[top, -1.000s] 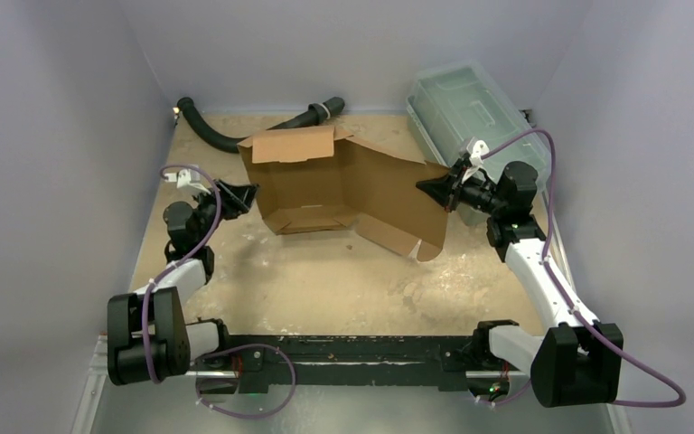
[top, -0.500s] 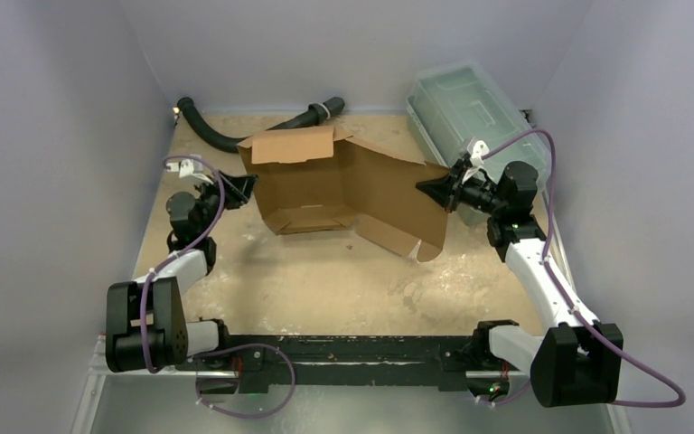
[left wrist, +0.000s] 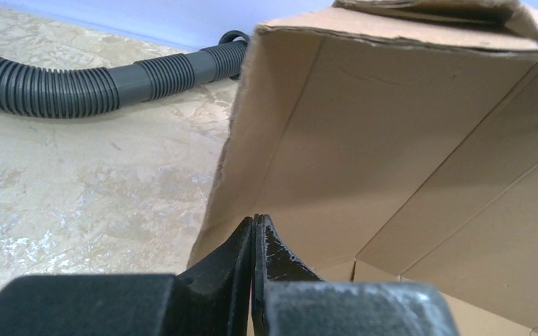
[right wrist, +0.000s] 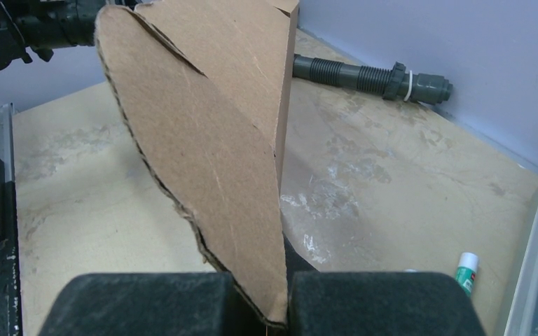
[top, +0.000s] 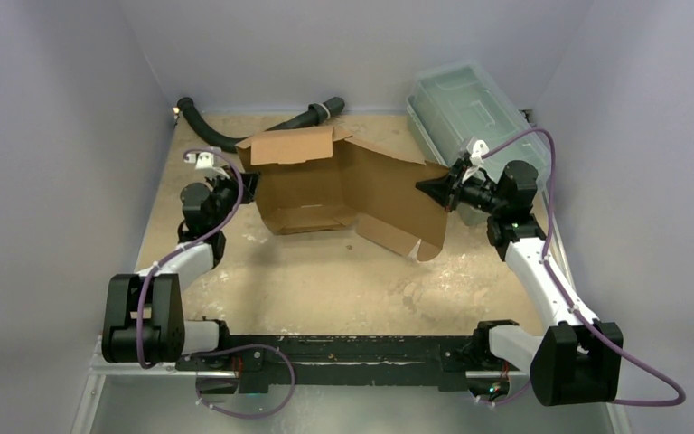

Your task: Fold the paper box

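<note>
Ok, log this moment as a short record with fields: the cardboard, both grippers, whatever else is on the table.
box: plain brown corrugated cardboard paper box, partly folded, flaps raised
left gripper: shut at the box's left wall; hold unclear
right gripper: shut on the box's right panel
other: dark ribbed hose; clear greenish plastic lidded bin

paper box (top: 325, 185) half-folded on bench (top: 325, 280) | left tool (top: 250, 186) at its left wall | right tool (top: 422, 188) pinching its right flap
</note>
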